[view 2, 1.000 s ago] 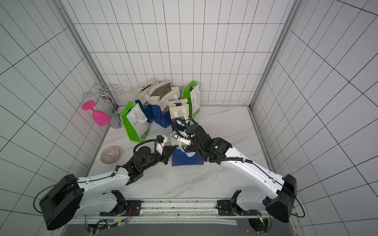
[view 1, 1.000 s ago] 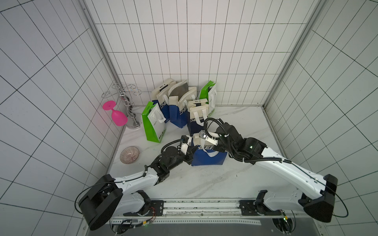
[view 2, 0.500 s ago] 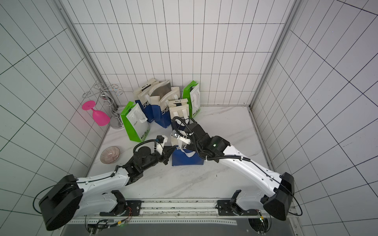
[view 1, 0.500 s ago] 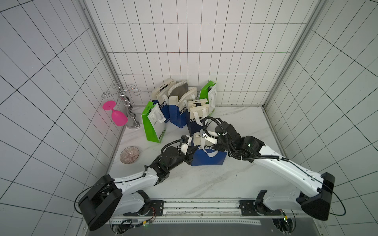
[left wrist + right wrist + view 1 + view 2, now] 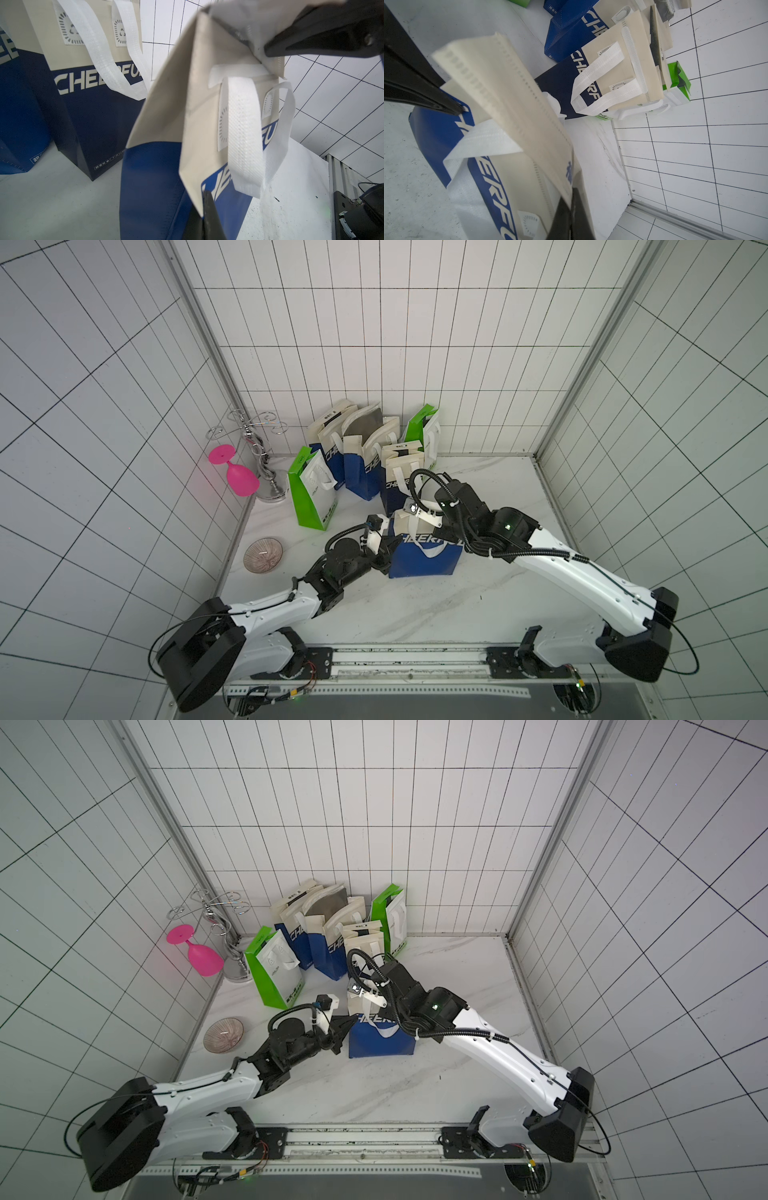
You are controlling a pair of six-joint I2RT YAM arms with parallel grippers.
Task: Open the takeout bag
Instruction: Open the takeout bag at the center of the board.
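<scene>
The takeout bag point(image 5: 424, 562) point(image 5: 380, 1044), blue below and cream above with white handles, stands upright at the table's middle in both top views. My left gripper point(image 5: 390, 547) point(image 5: 347, 1021) is at its left side, shut on the cream side fold point(image 5: 193, 176), as the left wrist view point(image 5: 204, 207) shows. My right gripper point(image 5: 434, 522) point(image 5: 376, 1000) comes from above and is shut on the bag's cream top flap point(image 5: 508, 108); in the right wrist view point(image 5: 571, 207) the flap runs between the jaws. The bag's mouth is hidden.
Several more blue-and-cream bags point(image 5: 365, 464) and two green bags point(image 5: 311, 495) point(image 5: 424, 431) crowd the back, just behind the held bag. A pink glass point(image 5: 237, 477) hangs on a metal rack point(image 5: 262, 456) at back left. A small bowl point(image 5: 263, 555) lies by the left wall.
My right gripper's jaws have closed on the top flap. Both arms and the bag have hardly shifted.
</scene>
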